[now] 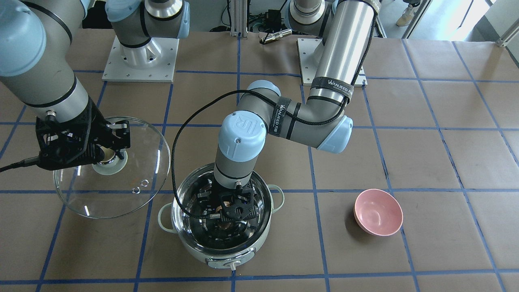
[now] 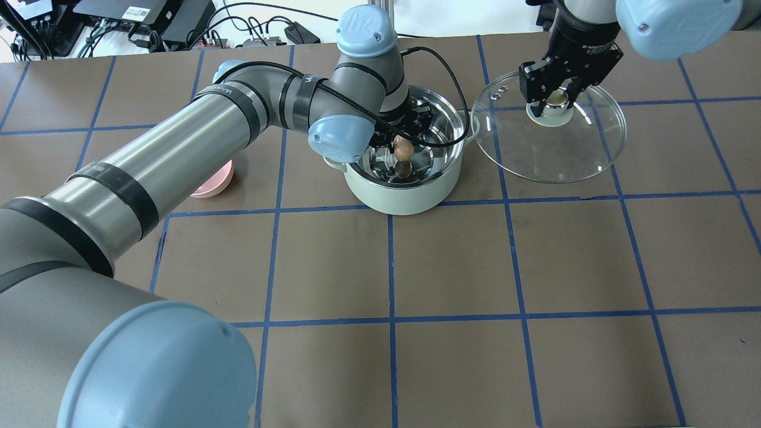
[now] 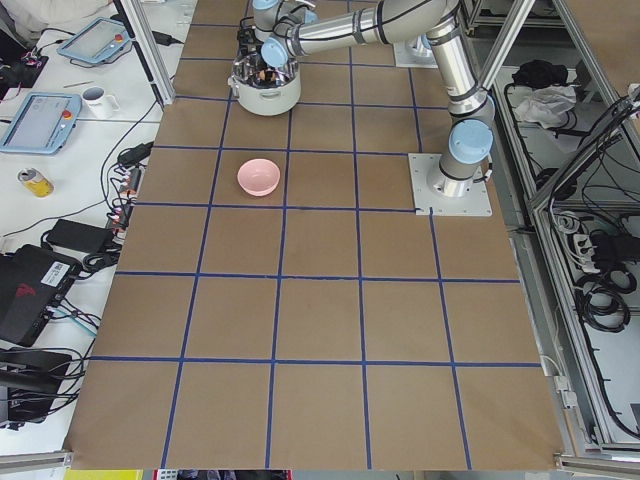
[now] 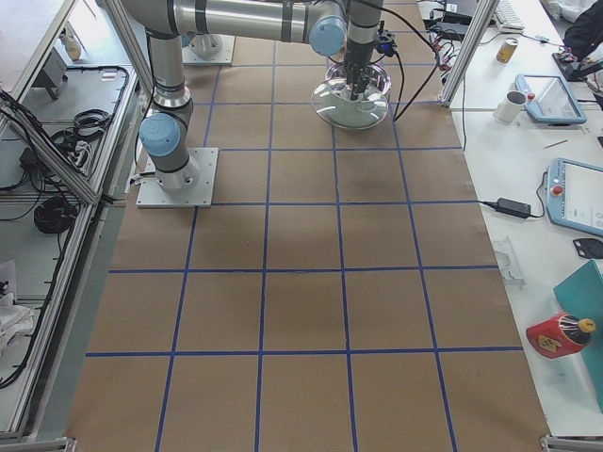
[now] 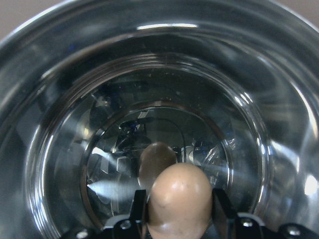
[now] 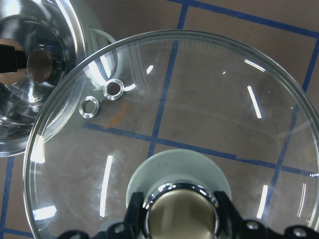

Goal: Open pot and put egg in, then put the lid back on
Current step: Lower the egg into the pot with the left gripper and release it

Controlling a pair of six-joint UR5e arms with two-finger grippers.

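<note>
The pale mint pot (image 1: 221,259) stands open, its steel inside bare; it also shows in the overhead view (image 2: 404,196). My left gripper (image 2: 403,145) reaches down inside it, shut on the light-brown egg (image 5: 180,199), which hangs above the pot's floor with its reflection beneath. My right gripper (image 1: 107,154) is shut on the beige knob (image 6: 180,214) of the glass lid (image 1: 134,162). It holds the lid (image 2: 553,154) beside the pot on my right, the lid's edge by the pot's side handle. The lid's rim is clear of the table.
A small pink bowl (image 1: 378,211) sits on the brown paper on my left of the pot, partly hidden by my left arm in the overhead view (image 2: 214,184). Both arm bases stand at the table's back edge. Blue tape lines grid the table.
</note>
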